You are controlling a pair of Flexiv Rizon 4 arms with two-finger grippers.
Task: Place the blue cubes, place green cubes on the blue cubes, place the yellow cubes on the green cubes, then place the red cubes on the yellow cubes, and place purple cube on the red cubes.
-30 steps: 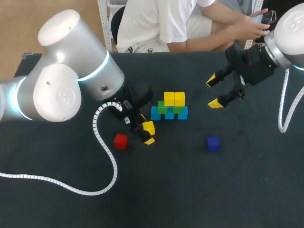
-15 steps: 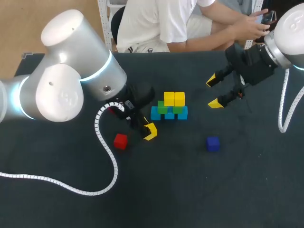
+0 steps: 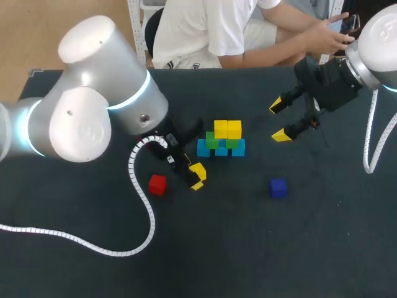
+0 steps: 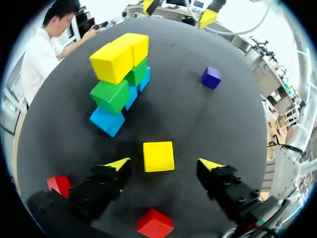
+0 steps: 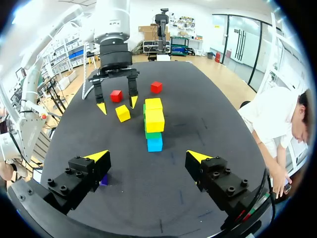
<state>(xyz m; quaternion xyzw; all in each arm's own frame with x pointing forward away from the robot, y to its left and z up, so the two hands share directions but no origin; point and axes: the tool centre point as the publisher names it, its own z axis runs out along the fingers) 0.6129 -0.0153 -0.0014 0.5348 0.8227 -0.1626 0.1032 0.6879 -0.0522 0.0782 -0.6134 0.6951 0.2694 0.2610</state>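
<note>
1. Yellow cube [image 4: 158, 156] lies loose just beside the cube stack [image 4: 120, 74], likely bound for its yellow layer.
2. Left gripper [image 4: 163, 163] straddles it, fingers spread, not pinching.
3. Right gripper [image 3: 278, 120], also spread, hangs well apart from the stack.

The left arm [image 3: 87, 118] comes in from the left side with its bulky elbow raised. Its wrist angles down so that the left gripper [image 3: 196, 177] hangs low over the table, its fingers [image 4: 104, 186] spread wide apart and gripping nothing. The right arm [image 3: 378, 43] reaches in from the far right corner, and the right gripper [image 3: 278, 120] is held well above the table with its fingers parted and empty.
</note>
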